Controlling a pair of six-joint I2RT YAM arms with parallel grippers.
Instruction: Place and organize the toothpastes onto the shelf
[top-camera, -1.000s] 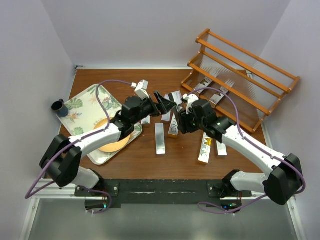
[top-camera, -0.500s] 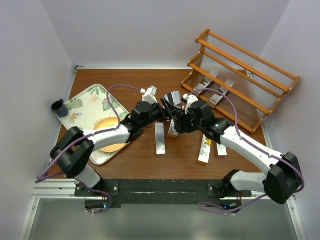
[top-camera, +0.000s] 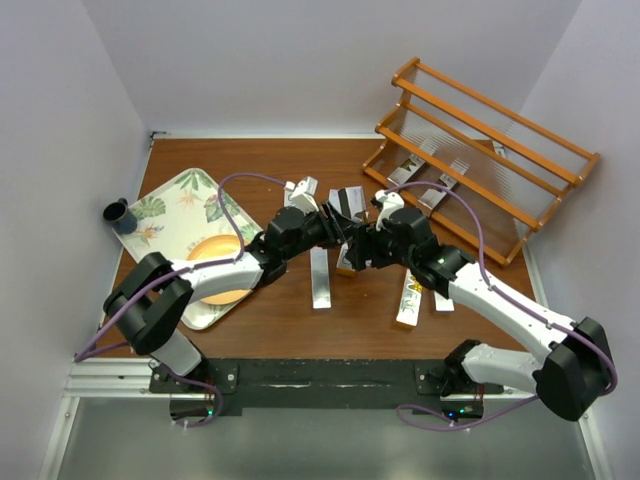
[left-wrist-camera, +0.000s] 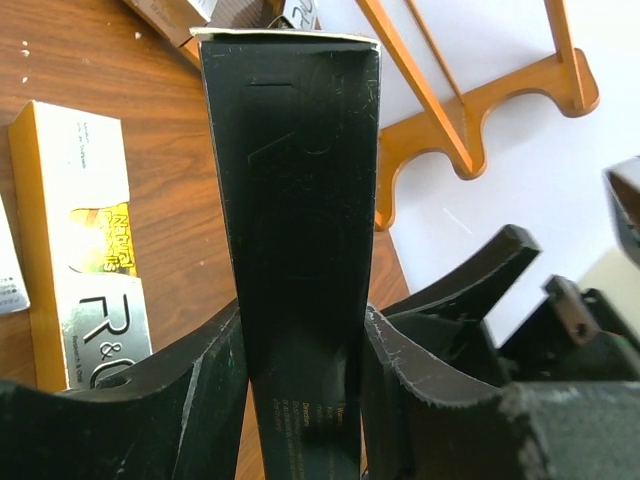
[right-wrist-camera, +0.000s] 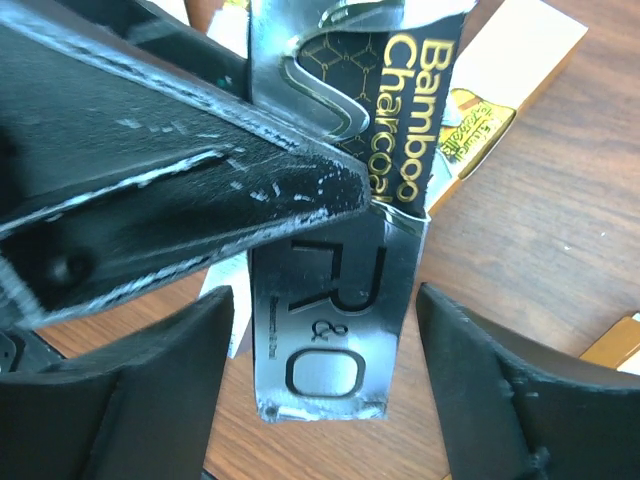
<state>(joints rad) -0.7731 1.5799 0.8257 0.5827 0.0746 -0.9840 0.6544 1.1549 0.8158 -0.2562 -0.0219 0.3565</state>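
A silver and black toothpaste carton (left-wrist-camera: 295, 200) stands on end between the two arms above the table's middle, with my left gripper (left-wrist-camera: 300, 370) shut on its sides. In the right wrist view that same carton (right-wrist-camera: 335, 330) hangs between the spread fingers of my right gripper (right-wrist-camera: 325, 385), which is open and touches neither side. From above, the left gripper (top-camera: 343, 228) and right gripper (top-camera: 362, 246) meet nose to nose. Other toothpastes lie flat: one silver (top-camera: 319, 277), one gold-ended (top-camera: 410, 297). The orange-brown shelf (top-camera: 490, 150) stands at the back right with two cartons (top-camera: 412, 170) on its lowest tier.
A leaf-patterned tray (top-camera: 175, 210) with an orange dish (top-camera: 215, 282) lies at the left, a dark cup (top-camera: 120, 213) beside it. A gold-ended carton (left-wrist-camera: 80, 250) lies on the wood just left of the held one. White walls close in all round.
My left arm has reached right and shut its jaws on the carton that the right gripper held. The right gripper's jaws have since spread apart off that carton.
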